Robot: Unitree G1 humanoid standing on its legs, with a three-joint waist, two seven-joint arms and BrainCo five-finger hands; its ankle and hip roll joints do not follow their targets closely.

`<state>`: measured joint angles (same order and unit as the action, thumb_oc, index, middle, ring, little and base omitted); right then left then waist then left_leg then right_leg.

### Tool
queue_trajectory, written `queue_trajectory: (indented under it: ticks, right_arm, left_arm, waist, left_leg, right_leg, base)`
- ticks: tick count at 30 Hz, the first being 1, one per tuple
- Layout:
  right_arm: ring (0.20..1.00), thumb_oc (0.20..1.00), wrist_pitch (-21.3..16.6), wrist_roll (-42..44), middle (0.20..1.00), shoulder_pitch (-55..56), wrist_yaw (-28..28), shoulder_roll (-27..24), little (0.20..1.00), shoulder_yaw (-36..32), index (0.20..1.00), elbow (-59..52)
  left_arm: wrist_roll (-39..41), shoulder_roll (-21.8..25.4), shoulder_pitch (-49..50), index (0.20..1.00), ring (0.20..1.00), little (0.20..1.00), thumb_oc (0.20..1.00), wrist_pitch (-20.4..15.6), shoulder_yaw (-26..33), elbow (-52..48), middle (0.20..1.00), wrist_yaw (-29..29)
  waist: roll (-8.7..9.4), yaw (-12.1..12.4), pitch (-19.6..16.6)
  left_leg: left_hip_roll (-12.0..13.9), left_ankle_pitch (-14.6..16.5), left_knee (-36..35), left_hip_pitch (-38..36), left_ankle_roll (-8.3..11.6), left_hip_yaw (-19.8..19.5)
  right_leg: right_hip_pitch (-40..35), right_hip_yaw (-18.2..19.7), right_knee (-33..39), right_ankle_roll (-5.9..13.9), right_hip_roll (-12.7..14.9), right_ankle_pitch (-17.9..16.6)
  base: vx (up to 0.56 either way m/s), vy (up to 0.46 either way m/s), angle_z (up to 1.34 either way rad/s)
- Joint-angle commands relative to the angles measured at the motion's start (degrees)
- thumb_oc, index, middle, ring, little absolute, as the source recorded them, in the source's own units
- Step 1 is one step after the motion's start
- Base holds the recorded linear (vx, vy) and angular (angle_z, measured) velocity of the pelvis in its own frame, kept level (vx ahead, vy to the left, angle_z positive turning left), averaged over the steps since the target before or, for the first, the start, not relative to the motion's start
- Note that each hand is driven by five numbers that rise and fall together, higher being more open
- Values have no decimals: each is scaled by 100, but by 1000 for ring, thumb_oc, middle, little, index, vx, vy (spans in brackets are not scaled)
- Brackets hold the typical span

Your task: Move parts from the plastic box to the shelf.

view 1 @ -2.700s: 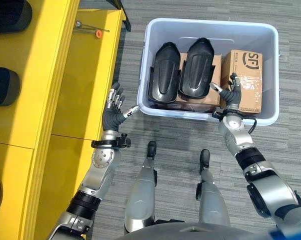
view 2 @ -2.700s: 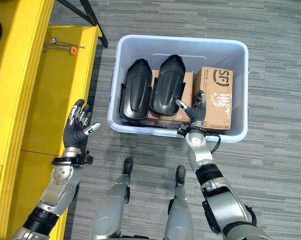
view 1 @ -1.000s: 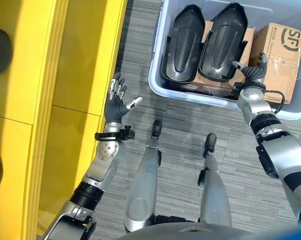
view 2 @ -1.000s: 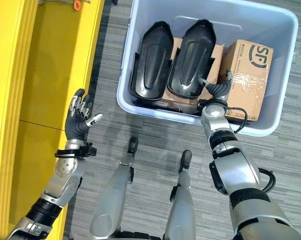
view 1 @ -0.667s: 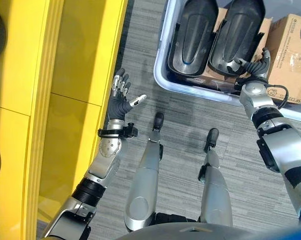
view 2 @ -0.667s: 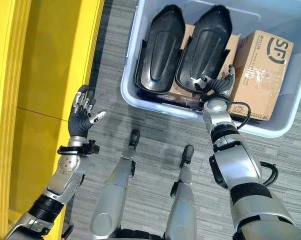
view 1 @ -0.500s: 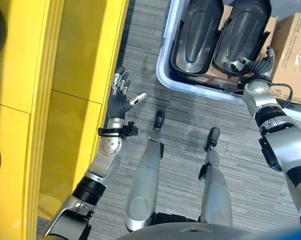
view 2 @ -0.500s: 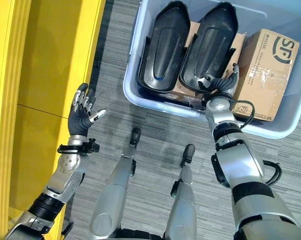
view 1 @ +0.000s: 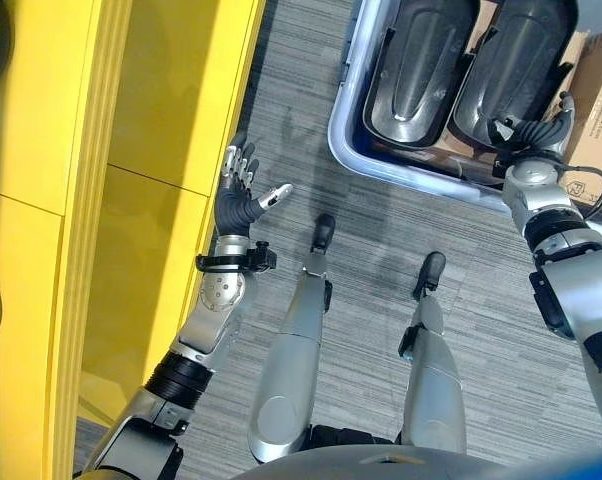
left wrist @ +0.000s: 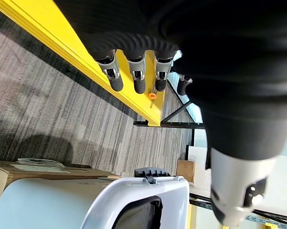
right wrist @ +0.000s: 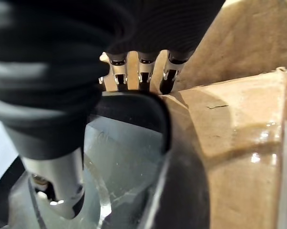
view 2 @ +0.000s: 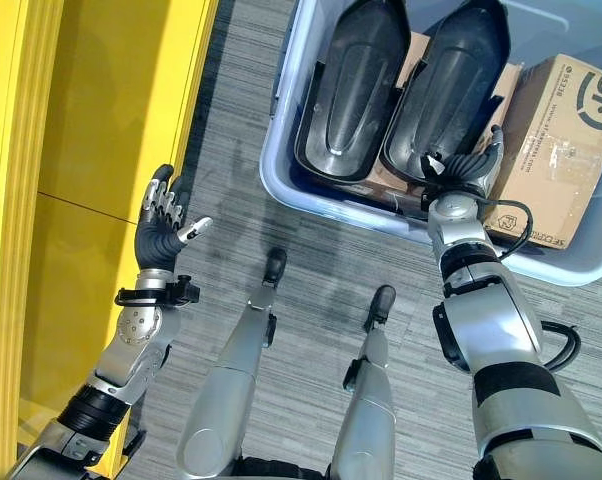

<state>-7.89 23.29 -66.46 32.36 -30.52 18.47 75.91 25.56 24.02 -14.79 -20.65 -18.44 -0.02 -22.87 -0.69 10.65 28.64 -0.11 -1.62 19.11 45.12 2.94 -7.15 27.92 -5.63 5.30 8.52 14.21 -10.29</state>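
A pale blue plastic box (view 2: 277,172) stands on the floor ahead of me. Two black moulded parts lie side by side in it, the left part (view 2: 353,85) and the right part (view 2: 451,85), resting on cardboard. My right hand (view 2: 459,172) is inside the box at the right part's near end. It is open, with the part's curved black rim (right wrist: 146,102) between its thumb and its straight fingers (right wrist: 142,71). My left hand (view 1: 238,198) is raised, open and empty, beside the yellow shelf (view 1: 161,100).
A brown cardboard carton (view 2: 563,130) fills the box's right side, just right of my right hand. The shelf's yellow edge (left wrist: 81,67) runs along the left. Grey carpet (view 1: 291,150) lies between shelf and box.
The whole picture has shifted, so the camera has moved. My right hand has reached further into the box onto the right part's near end. The left hand has kept its pose.
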Motion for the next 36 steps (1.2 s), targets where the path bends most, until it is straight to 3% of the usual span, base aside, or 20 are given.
queue_trajectory:
  ticks: [1,2,3,22,36]
  right_arm:
    - [338,338,11,-96,338,-250,-130,-274,338,115,338,-100]
    - [206,206,11,-97,206,-250,-130,-274,206,115,206,-101]
    - [200,200,12,-88,200,-234,-148,-266,200,109,200,-98]
    - [200,200,-11,182,200,-68,-255,-222,200,-108,200,2]
    - [200,200,-475,771,200,681,-106,-109,200,-656,200,-1103]
  left_arm:
    - [-186,161,-102,1000,1000,1000,1000,-337,-80,-372,1000,-74]
    - [-186,161,-102,1000,1000,1000,1000,-336,-80,-372,1000,-74]
    - [-208,159,-88,1000,1000,1000,1000,-339,-55,-383,1000,-94]
    - [-132,234,-22,1000,1000,1000,1000,-351,11,-360,1000,-91]
    - [-38,346,200,1000,1000,1000,1000,-338,240,-302,1000,-20]
  waist:
    - [-127,221,115]
    - [-128,221,115]
    - [-121,221,115]
    - [-46,188,115]
    - [132,44,114]
  left_leg:
    - [-92,304,65,140,-18,327]
    - [-93,304,68,143,-18,325]
    - [-95,308,75,163,-19,319]
    - [-123,304,88,208,-45,273]
    - [-9,229,-131,-255,-51,297]
  right_leg:
    - [-1207,-337,-228,249,188,813]
    - [-1206,-338,-228,250,187,813]
    - [-1203,-337,-218,251,180,818]
    - [-1258,-391,-163,272,139,836]
    - [-1470,-330,-165,278,85,785]
  base:
    - [3,2,5]
    - [7,10,4]
    - [0,0,0]
    - [0,0,0]
    - [-1,0,0]
